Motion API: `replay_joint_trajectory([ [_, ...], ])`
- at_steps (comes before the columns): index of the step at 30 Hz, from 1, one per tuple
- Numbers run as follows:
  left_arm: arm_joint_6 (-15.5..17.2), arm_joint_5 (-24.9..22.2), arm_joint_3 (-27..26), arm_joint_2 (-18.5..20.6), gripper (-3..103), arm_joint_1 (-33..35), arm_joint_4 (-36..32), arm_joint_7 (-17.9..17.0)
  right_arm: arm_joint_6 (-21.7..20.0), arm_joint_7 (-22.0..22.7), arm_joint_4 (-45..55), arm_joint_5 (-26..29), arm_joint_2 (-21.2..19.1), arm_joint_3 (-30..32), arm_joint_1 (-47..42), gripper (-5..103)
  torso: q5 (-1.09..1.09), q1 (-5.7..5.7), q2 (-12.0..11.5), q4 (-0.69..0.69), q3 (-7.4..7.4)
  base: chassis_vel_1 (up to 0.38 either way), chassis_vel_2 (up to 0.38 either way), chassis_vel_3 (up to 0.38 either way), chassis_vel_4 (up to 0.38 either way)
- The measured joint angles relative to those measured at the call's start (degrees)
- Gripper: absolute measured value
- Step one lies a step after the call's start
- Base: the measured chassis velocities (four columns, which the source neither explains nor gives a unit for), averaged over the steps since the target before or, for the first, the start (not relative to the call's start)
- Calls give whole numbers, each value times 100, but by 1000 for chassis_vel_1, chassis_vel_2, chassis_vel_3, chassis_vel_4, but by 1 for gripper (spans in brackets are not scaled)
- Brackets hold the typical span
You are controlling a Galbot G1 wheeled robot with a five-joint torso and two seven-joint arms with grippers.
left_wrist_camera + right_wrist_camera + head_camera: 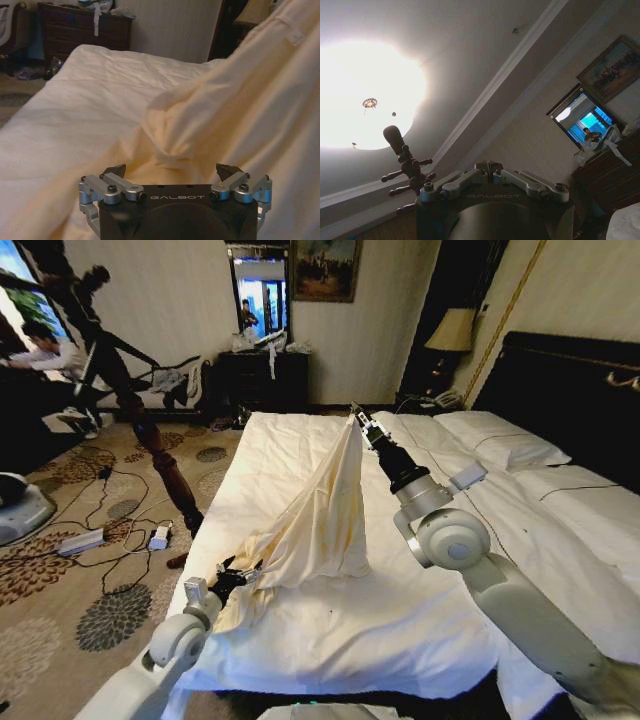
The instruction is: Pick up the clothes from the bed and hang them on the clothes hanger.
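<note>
Clothes (325, 520) hang steeply from right gripper (357, 420), clamped on their top corner; left gripper (172, 172), jaws apart, sits at their lower hem above bed (400, 630).

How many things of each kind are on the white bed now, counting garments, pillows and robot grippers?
Pale cream-yellow cloth garment: 1
White pillows: 2, as far as the head view shows
Black robot grippers: 2, left gripper at the garment's lower end, right gripper holding its top up
Total: 5
</note>
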Motion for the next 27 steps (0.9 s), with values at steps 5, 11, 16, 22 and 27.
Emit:
replay_joint_trajectory([
  [5, -32, 100, 92, -142, 100, -15, 82, 4, 0, -7, -42, -35, 26, -24, -6, 0, 0, 0, 0, 0, 0, 0, 0, 0, 0],
  [11, -56, 93, 159, -248, 100, -46, 216, -15, -2, -18, -114, -64, 94, -88, 26, 0, 0, 0, 0, -1, 0, 0, 0, 0, 0],
  [16, -73, 31, 229, -256, 97, 135, 198, -44, -4, -21, -159, -66, 109, -99, 71, 0, -1, 0, 0, 2, 0, 0, 0, 0, 0],
  [22, -194, -78, 213, -299, 90, -176, 262, -188, -6, -24, -158, -64, 102, -107, 61, 0, 0, 0, 0, -1, 0, 0, 0, 0, 0],
  [27, -199, -141, 247, -442, 98, -631, 574, -246, -8, -25, -121, -36, 99, -124, 98, 0, -1, 0, 0, -1, 0, 0, 0, 0, 0],
])
